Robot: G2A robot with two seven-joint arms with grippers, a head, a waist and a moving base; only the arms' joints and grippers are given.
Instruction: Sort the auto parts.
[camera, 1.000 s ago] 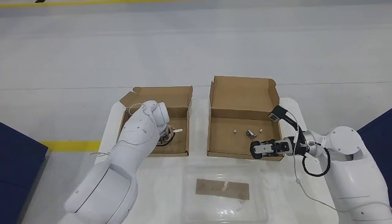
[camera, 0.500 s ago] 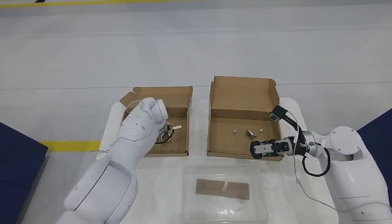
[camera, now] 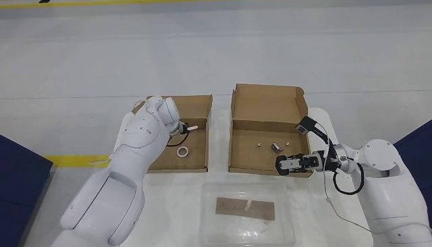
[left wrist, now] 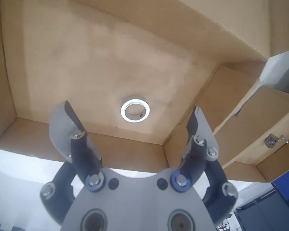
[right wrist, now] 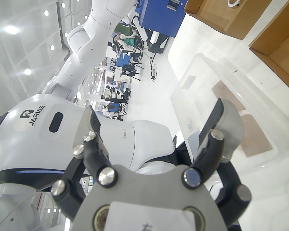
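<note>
The metal ring (left wrist: 135, 101) lies flat on the floor of the left cardboard box (camera: 197, 158), toward the wall nearest the robot, and nothing touches it. The left gripper (left wrist: 130, 108) hangs above the box with its fingers spread wide and nothing between them; seen from its wrist, the ring sits in line with the gap between the two fingers but well below them. From above, the gripper is over the farther part of the box and the ring is on the robot's side of it. The right gripper (right wrist: 155, 114) is also wide open and empty, held at the near edge of the right cardboard box (camera: 266, 105), where a few small metal parts (camera: 276, 146) lie, beside the clear plastic bin (camera: 209, 210). A second ago the left wrist was low over the spot where the ring now lies and hid it; since then the arm has drawn back and up, uncovering the ring, while the right arm has kept its place
</note>
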